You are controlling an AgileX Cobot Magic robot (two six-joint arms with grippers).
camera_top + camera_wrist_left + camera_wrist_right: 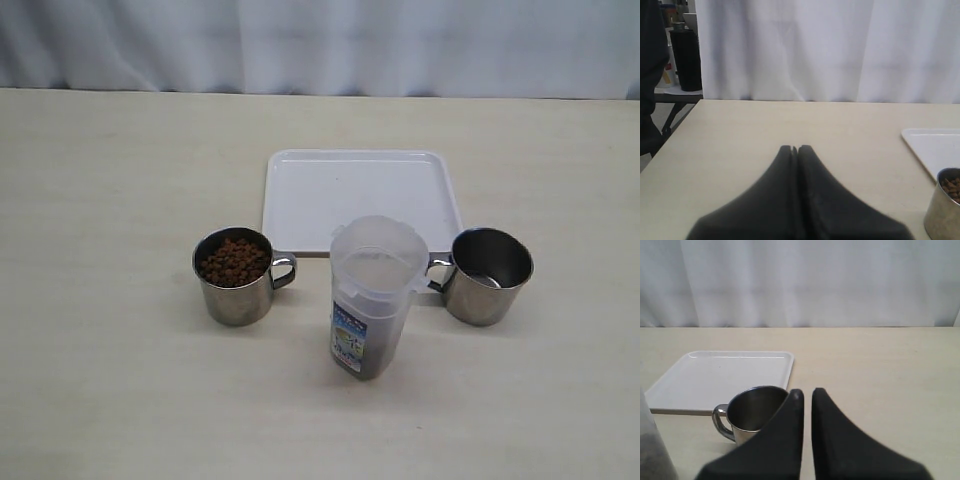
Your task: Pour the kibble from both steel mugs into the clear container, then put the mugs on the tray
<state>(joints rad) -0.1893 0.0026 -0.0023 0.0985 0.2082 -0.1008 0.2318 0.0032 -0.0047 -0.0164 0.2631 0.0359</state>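
— We get soft, even light, bright enough; the table (100, 400) looks pale and slightly washed out.
— We agree. Shadows are faint and hug the bases of the left mug (235, 290), jug (368, 320) and right mug (487, 285), so we read the light as diffuse, from above.
— The tray (360, 190) is almost blown to plain white. The steel shows only a mild sheen, no hard glare.
— In the wrist views we see the left gripper (794, 148) and right gripper (807, 392) as black, blurred shapes, out of focus, while the curtain (840, 50) behind is fairly sharp.
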